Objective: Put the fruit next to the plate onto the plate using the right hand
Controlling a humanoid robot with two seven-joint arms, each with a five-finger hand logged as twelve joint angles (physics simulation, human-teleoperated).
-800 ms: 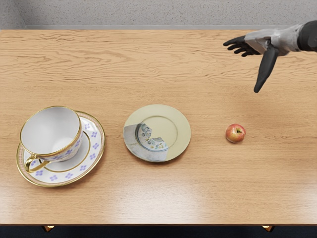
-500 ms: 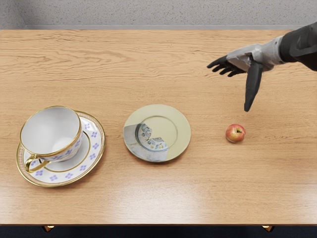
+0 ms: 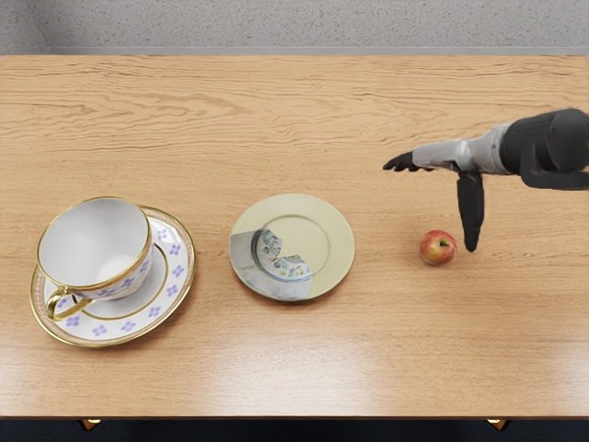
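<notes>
A small red apple [image 3: 437, 247] lies on the wooden table, to the right of a pale yellow-green plate [image 3: 327, 218] with a grey-blue flowered patch. My right hand [image 3: 442, 189] comes in from the right edge and hovers just above and behind the apple, open, with the fingers [image 3: 405, 163] stretched to the left and the thumb [image 3: 471, 214] pointing down right beside the apple's right side. Nothing is held. The left arm does not show.
A white cup with gold rim and blue flowers [image 3: 94, 247] stands on its matching saucer [image 3: 170, 276] at the left. The table's front edge [image 3: 294, 416] runs along the bottom, and a grey wall lies behind the far edge.
My right hand has come down and toward the apple from the far right corner; its thumb now hangs beside the fruit. The apple, plate and cup have not moved.
</notes>
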